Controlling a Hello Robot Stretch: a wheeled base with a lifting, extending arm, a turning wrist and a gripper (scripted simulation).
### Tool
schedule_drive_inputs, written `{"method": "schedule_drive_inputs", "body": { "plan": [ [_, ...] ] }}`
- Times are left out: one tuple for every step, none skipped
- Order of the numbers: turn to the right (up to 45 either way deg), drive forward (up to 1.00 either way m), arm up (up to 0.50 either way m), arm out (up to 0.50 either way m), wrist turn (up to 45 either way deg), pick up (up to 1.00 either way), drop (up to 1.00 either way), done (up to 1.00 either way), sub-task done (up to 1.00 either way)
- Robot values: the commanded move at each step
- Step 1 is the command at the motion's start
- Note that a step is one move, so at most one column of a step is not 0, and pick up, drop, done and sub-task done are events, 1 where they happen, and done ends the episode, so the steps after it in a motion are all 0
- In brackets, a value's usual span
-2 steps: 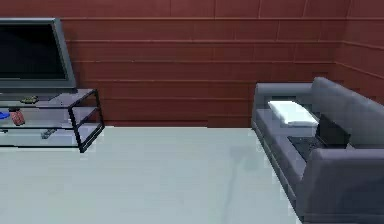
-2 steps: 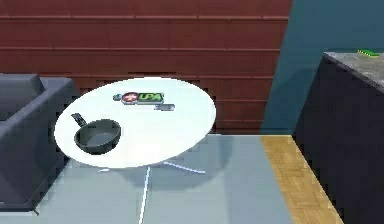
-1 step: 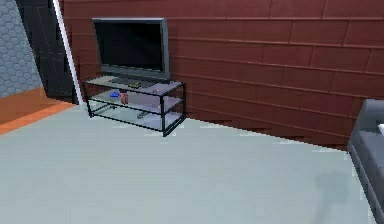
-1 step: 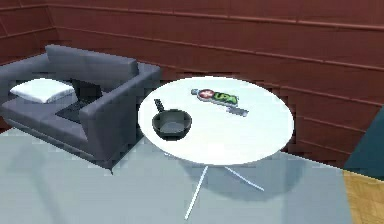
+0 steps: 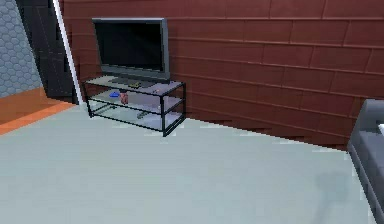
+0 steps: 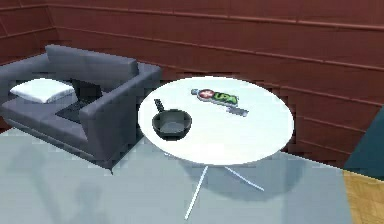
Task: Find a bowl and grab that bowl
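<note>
- Forward view looks ahead and slightly down toward a far television [image 5: 131, 47].
- Arm side view looks down on a near surface [image 6: 260, 135].
- Both share the sofa [image 6: 85, 95].

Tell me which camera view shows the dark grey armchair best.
The arm side view: the dark grey armchair shows nearly whole there, a white cushion on its seat. The forward view catches just a grey corner at its right edge, likely the same armchair.

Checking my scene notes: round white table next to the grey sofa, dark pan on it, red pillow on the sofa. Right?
No: the arm side view shows the pillow on the grey sofa is white, not red. The round white table beside it and the dark pan on it match.
</note>
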Motion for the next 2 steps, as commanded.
{"method": "schedule_drive_inputs", "body": {
  "plan": [
    [0.0,0.0,0.38,0.0,0.0,0.0,0.0,0.0,0.0],
    [0.0,0.0,0.0,0.5,0.0,0.0,0.0,0.0,0.0]
  ]
}}
